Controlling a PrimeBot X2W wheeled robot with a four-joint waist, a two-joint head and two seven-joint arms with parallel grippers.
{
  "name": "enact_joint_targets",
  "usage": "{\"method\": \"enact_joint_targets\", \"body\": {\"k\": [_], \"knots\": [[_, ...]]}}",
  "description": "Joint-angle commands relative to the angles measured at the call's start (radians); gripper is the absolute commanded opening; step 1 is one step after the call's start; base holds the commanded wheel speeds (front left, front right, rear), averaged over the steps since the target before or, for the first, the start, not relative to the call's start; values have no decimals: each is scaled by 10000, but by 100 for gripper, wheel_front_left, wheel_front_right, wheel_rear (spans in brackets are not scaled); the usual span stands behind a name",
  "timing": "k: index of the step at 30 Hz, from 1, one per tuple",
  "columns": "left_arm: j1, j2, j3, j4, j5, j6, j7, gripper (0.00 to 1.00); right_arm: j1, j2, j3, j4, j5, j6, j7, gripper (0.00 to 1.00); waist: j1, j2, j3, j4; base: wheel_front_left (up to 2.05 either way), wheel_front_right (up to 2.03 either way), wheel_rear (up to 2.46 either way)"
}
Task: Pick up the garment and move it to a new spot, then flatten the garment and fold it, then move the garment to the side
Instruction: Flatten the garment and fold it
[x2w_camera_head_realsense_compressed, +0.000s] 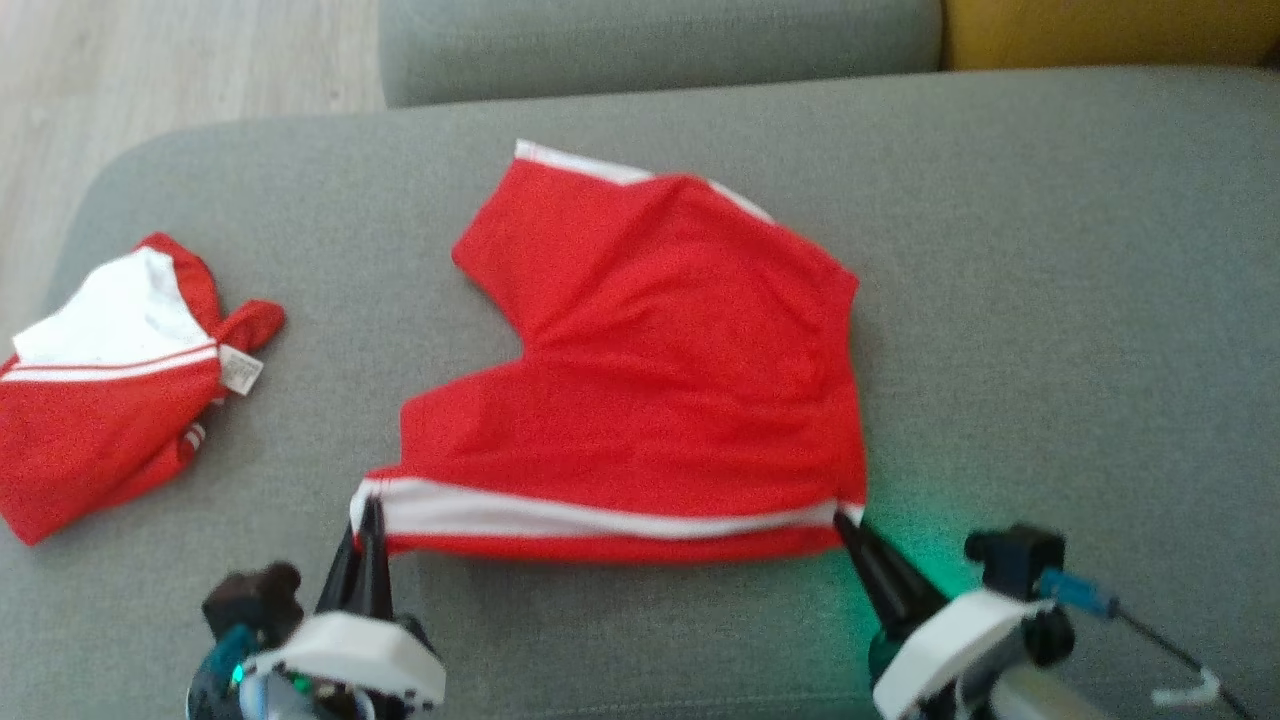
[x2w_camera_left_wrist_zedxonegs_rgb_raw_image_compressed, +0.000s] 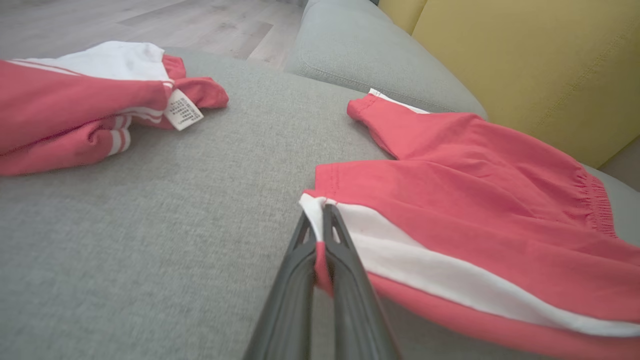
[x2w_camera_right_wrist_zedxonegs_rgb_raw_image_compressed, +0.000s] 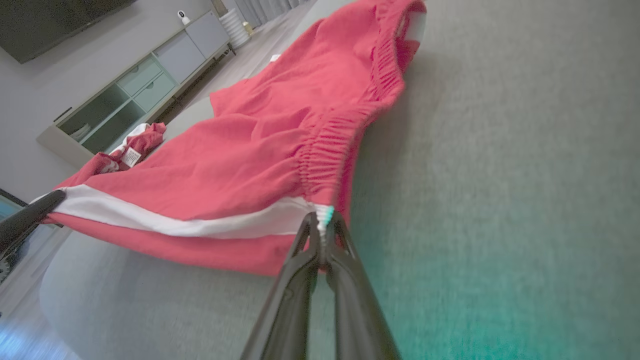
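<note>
Clenching the left claw (x2w_camera_head_realsense_compressed: 370, 512) on the leg-hem end of the near white stripe and the right claw (x2w_camera_head_realsense_compressed: 848, 525) on the waistband end of the same stripe, both pairs of jaws pressed tight with cloth pinched between the tips. Gripping the shorts (x2w_camera_head_realsense_compressed: 660, 400) by the two ends of one side seam, probably for pulling that edge taut and straight, and so for flattening or folding toward the far side without bunching. Lying around the middle of the sofa (x2w_camera_head_realsense_compressed: 1050, 300) for the most part, with only the near edge being lifted a little clear of the grey fabric and sagging slightly between the two grips in the right wrist view. Looking red, thin and matte, with both legs pointing to the robot's left, a notch opening between them and a gathered elastic waistband running down the right edge. Showing a second white stripe at the far edge and a few soft creases across the middle, so apparently not quite flat yet. Sitting well apart from a red-and-white bundle (x2w_camera_head_realsense_compressed: 100, 400) near the sofa's left end, likely parked there for leaving working room. Backing onto a yellow cushion (x2w_camera_head_realsense_compressed: 1100, 30) at the far right and giving way to pale floor (x2w_camera_head_realsense_compressed: 150, 60) at the far left.
</note>
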Motion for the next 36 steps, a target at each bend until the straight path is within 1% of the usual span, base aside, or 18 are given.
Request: {"method": "enact_joint_targets", "body": {"k": [1,4,8,12,17,18,22,26,30,36], "knots": [[-73,178,346,-392,87,-4,-51,0,116,17,210,-235,143,-9,-2,0,1,-1,-275,17,0,0,0],[460,178,405,-504,143,-59,-51,0,559,-59,479,-430,412,-9,26,0,1,-1,-506,-13,0,0,0],[310,178,433,-848,372,-146,-51,0,528,-62,237,-771,452,-9,-9,0,1,-1,-376,-115,0,0,0],[-706,178,369,-1155,825,-368,-51,0,43,107,-325,-1090,402,-9,-28,0,1,-1,107,-260,0,0,0],[-2647,230,498,-802,1535,-840,-51,0,-834,576,-1181,-1255,368,-9,-34,0,1,-1,910,-580,0,0,0],[-2647,230,498,-802,1535,-840,-51,0,-834,576,-1181,-1255,368,-9,-34,0,1,-1,910,-580,0,0,0],[-4364,580,484,100,1939,-1234,-51,0,-1660,1024,-1700,-1167,166,-9,-35,0,1,-1,1651,-888,0,0,0],[-5898,967,417,1299,2121,-1426,-51,0,-2347,1491,-2213,-1018,27,-9,-36,0,1,-1,2289,-1182,0,0,0],[-7123,1186,146,2358,2323,-1527,-51,0,-2811,1838,-2612,-836,-78,-9,-36,0,1,-1,2811,-1396,0,0,0],[-8485,1186,-8,3486,2502,-1533,-51,0,-3331,2085,-2708,-805,-131,-9,-37,0,1,-1,3555,-1648,0,0,0]]}}
